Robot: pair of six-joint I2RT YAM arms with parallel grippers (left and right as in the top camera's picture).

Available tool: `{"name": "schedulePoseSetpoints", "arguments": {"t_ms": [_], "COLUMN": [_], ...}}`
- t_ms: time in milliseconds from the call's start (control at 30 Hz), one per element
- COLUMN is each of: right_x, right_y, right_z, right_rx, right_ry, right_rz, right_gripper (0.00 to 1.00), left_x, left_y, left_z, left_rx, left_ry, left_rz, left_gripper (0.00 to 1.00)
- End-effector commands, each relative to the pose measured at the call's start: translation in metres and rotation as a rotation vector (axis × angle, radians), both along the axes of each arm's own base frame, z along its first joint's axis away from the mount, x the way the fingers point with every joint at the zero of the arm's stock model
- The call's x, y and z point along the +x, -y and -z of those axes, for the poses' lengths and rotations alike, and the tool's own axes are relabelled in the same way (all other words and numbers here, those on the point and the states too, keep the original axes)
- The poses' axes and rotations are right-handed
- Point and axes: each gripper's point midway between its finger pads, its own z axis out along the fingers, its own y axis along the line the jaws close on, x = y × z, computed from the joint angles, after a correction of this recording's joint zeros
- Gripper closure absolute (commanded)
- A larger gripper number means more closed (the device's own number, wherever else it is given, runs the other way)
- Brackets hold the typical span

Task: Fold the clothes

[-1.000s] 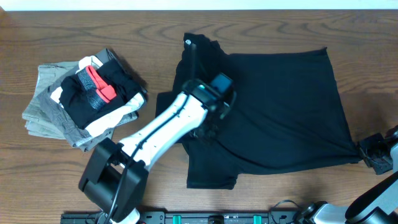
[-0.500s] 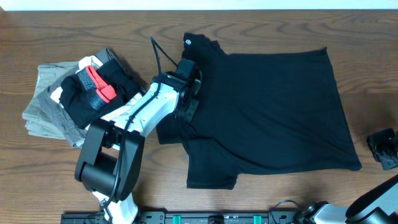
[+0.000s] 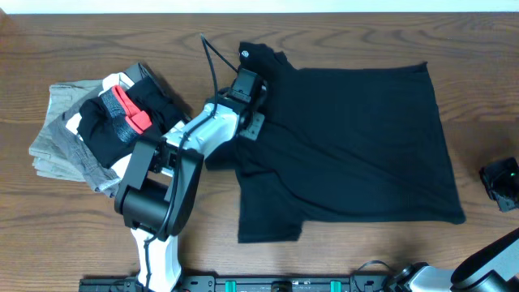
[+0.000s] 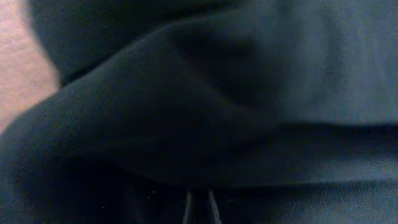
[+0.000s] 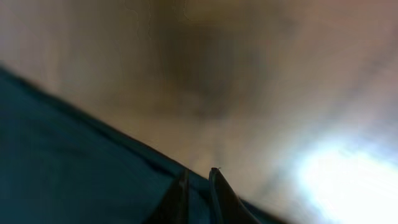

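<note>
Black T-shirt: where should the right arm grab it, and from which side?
Probably the near hem corner, approached low from the right. It lies flat at the T-shirt's right edge, closest to the right gripper, with bare table beside it for sliding a finger under.

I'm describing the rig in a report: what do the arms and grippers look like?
The left arm has white links, black joints and a white lower end; a thin black cable loops above its black left gripper. The right gripper is a black block, its arm mostly out of view. Its fingertips are thin, dark and pointed.
</note>
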Motion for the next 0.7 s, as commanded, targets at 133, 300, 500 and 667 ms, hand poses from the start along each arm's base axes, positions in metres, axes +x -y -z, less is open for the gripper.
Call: {"name": "schedulePoseSetpoints", "arguments": {"t_ms": [133, 300, 500, 667], "right_x": [0.057, 0.085, 0.103, 0.117], "right_y": [-0.056, -0.107, -0.125, -0.137], "right_z": [-0.03, -0.036, -0.014, 0.023], "right_rx": [0.055, 0.013, -0.113, -0.081], "right_ry": [0.263, 0.306, 0.171, 0.114], "right_rz": [-0.393, -0.649, -0.697, -0.689], "right_gripper": [0.87, 0.82, 0.8, 0.92], "left_x": [0.048, 0.056, 0.042, 0.025], "left_y": [-0.051, -0.047, -0.042, -0.039], "left_z": [-0.003, -0.032, -0.062, -0.086], "left_rx": [-0.014, -0.038, -0.014, -0.009], "left_ry": [0.041, 0.019, -0.051, -0.08], "left_rz": [-0.147, -0.141, -0.126, -0.117], "left_gripper": [0.86, 0.57, 0.31, 0.27]}}
